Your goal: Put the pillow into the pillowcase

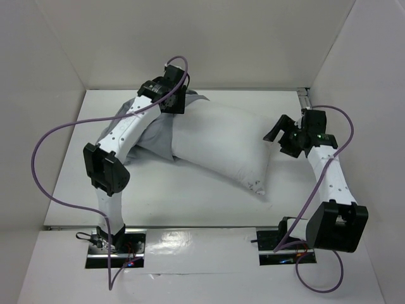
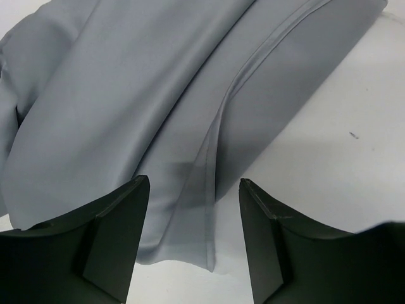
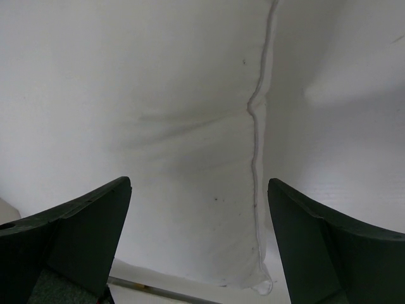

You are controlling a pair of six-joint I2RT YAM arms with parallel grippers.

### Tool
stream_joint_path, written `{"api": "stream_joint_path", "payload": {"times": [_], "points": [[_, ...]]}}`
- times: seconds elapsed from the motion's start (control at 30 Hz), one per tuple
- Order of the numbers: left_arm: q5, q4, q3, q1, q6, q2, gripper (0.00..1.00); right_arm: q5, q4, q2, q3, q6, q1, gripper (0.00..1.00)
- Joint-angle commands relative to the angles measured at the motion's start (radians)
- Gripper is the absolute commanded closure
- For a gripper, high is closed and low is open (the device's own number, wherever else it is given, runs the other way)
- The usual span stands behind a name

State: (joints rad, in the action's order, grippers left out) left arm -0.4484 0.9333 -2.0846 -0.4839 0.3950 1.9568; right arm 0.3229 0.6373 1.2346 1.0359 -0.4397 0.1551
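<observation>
Pillowcase (image 2: 126,95) cloth fills most of the view under my left end effector (image 2: 193,183): smooth blue-grey fabric in long folds, with a stitched hem running down into the gap between my two dark fingers (image 2: 114,240). Those fingers stand apart with nothing pinched between them, and the hem lies below the gap. From above, my left end effector (image 1: 169,101) hangs over the right end of the cloth, near the back of the table (image 1: 190,196). The pillow (image 1: 221,145) lies slantwise across the table, plump and white, from the far left down toward the near right. The grey cloth covers its far-left end. I cannot tell whether that end is inside the sack or only beneath it. Most of the pillow is bare. My right end effector (image 1: 278,130) sits just beside the pillow's right end and points at it, with its fingers (image 3: 76,240) spread wide and gripping nothing. In my right wrist view the pillow (image 3: 158,95) takes up about the left two thirds. A puckered seam (image 3: 256,158) runs down between the fingers to a corner at the bottom, and a few small dark specks mark the fabric. The table is white and smooth, and plain white walls (image 1: 190,44) close it in at the back and on both sides. Purple cables (image 1: 44,158) loop from both arms. A metal rail (image 1: 190,225) runs along the near edge of the table.
</observation>
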Motion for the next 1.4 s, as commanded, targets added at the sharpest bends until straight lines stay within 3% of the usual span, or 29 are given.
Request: {"api": "stream_joint_path", "payload": {"times": [0.0, 0.1, 0.23, 0.37, 0.6, 0.73, 0.8, 0.83, 0.87, 0.9, 0.93, 0.97, 1.13, 1.17, 1.27, 1.37], "points": [[0.029, -0.002, -0.017, -0.002, 0.008, 0.01, 0.31, 0.024, 0.005, -0.026, -0.007, 0.021, 0.003, 0.05], [0.073, -0.002, -0.017, -0.002, 0.008, 0.022, 0.31, 0.001, 0.005, -0.017, -0.007, 0.021, 0.003, 0.03], [0.105, -0.002, -0.017, -0.002, 0.008, 0.044, 0.4, -0.033, 0.024, -0.007, -0.017, 0.012, 0.003, 0.03], [0.125, 0.007, -0.026, 0.007, 0.008, 0.053, 0.55, -0.01, 0.015, 0.011, -0.048, 0.012, 0.003, 0.03], [0.085, 0.029, -0.042, 0.007, 0.019, 0.053, 0.57, 0.099, -0.079, 0.031, -0.134, -0.007, 0.003, 0.03], [0.074, 0.029, -0.042, 0.007, 0.01, 0.074, 1.0, 0.211, -0.186, 0.052, -0.206, -0.063, -0.015, 0.06], [0.074, 0.051, -0.042, -0.005, 0.01, 0.083, 1.0, 0.269, -0.258, 0.052, -0.218, -0.083, -0.035, 0.15], [0.065, 0.052, -0.042, -0.019, 0.001, 0.083, 1.0, 0.283, -0.275, 0.052, -0.232, -0.083, -0.048, 0.3], [0.047, 0.052, -0.052, -0.039, -0.024, 0.073, 1.0, 0.283, -0.275, 0.052, -0.232, -0.111, -0.077, 0.64], [0.047, 0.041, -0.061, -0.086, -0.047, 0.064, 1.0, 0.268, -0.286, 0.052, -0.232, -0.126, -0.089, 0.82], [0.1, 0.041, -0.101, -0.113, -0.07, 0.063, 1.0, 0.268, -0.318, 0.052, -0.223, -0.142, -0.104, 0.95], [0.144, 0.041, -0.133, -0.137, -0.093, 0.063, 1.0, 0.268, -0.336, 0.043, -0.223, -0.18, -0.132, 1.0], [0.54, 0.029, -0.368, -0.312, -0.053, 0.132, 1.0, 0.278, -0.594, 0.022, -0.212, -0.393, -0.25, 1.0], [0.692, -0.02, -0.435, -0.327, -0.027, 0.164, 1.0, 0.278, -0.725, 0.022, -0.224, -0.442, -0.3, 1.0], [0.961, -0.199, -0.41, -0.348, 0.091, 0.174, 1.0, 0.179, -0.899, 0.058, -0.214, -0.574, -0.391, 1.0], [1.043, -0.237, -0.397, -0.338, 0.136, 0.174, 1.0, 0.108, -1.048, 0.111, -0.232, -0.641, -0.417, 1.0]]}}
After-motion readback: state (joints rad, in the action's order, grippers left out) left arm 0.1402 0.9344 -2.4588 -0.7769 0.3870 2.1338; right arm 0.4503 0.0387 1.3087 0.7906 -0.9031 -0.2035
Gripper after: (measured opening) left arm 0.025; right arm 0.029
